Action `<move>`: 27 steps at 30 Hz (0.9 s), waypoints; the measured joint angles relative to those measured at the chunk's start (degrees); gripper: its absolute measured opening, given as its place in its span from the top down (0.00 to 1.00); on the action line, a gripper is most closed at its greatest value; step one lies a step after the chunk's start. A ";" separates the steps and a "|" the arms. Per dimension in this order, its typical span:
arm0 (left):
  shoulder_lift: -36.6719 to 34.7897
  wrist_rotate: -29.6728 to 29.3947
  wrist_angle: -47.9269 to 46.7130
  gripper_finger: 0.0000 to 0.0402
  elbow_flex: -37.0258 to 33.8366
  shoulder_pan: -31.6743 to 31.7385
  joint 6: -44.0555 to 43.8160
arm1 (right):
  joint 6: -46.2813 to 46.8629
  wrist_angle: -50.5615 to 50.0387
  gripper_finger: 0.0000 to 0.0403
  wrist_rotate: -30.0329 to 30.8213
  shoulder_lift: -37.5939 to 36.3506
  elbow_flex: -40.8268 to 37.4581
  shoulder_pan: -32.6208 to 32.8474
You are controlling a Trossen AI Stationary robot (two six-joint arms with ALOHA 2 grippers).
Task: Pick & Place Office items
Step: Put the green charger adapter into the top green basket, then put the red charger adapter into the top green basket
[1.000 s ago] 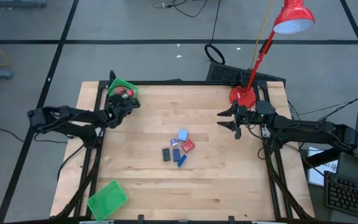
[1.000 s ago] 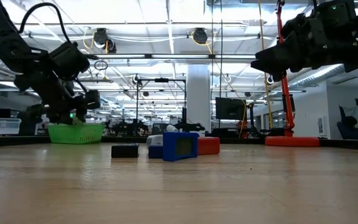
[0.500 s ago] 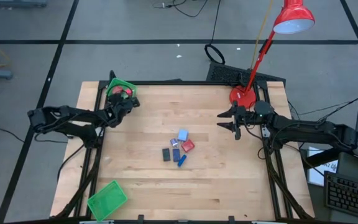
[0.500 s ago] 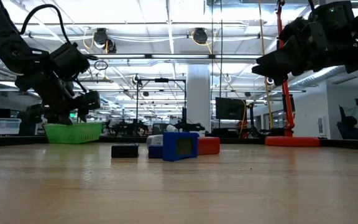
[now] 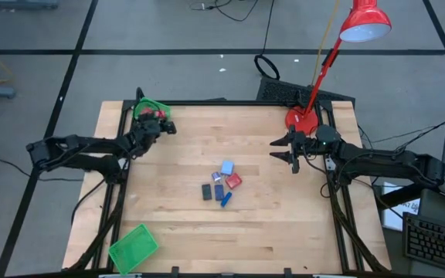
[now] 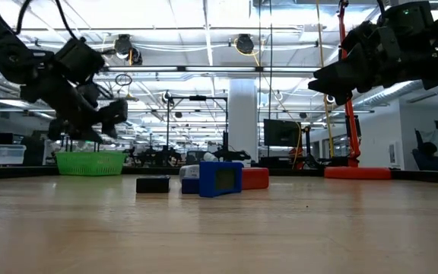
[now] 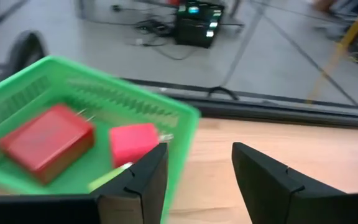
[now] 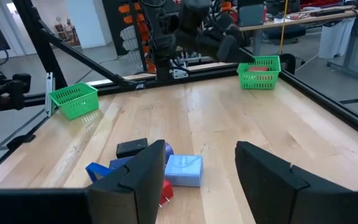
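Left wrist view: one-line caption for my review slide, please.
Open left end effector empty beside the green tray holding two red blocks at the table's edge.

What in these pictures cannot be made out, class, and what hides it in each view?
- High view: the contents of the green mesh tray at the far left corner are partly covered by the left gripper.
- Low view: the dark blue block screens the pieces behind it.
- High view: the clustered office items are too small to identify.
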 joint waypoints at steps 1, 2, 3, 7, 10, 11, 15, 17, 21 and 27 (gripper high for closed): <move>-1.39 1.23 -0.15 0.56 0.00 0.00 1.16 | 0.00 0.02 0.54 0.00 0.00 0.00 0.00; -2.77 2.69 -0.18 0.57 0.00 0.00 1.89 | 0.00 0.02 0.54 0.00 0.00 0.00 0.00; -4.28 4.03 -0.06 0.57 0.00 0.00 2.31 | 0.00 0.02 0.54 0.02 0.00 0.02 0.00; -10.39 10.46 -0.01 0.59 0.00 -0.21 2.34 | -0.02 0.02 0.54 0.26 0.00 0.02 0.00; -14.58 14.15 0.78 0.61 0.00 -1.45 3.57 | -0.04 0.07 0.54 0.17 0.33 0.04 0.65; -15.56 15.18 1.86 0.61 0.00 -2.21 4.66 | -0.27 0.11 0.54 0.16 0.81 0.08 1.36; -17.63 20.67 9.19 0.62 0.00 -6.17 10.16 | -3.18 0.87 0.54 0.26 4.31 0.09 5.56; -17.70 24.33 14.26 0.62 0.00 -8.07 13.02 | -3.50 2.73 0.54 1.29 7.29 0.09 7.86; -17.57 28.07 21.56 0.60 0.00 -10.83 15.49 | -3.52 9.08 0.54 1.74 15.11 0.68 11.47; -17.55 27.43 21.96 0.56 0.00 -12.08 14.26 | -7.30 11.26 0.54 1.98 28.29 5.58 16.39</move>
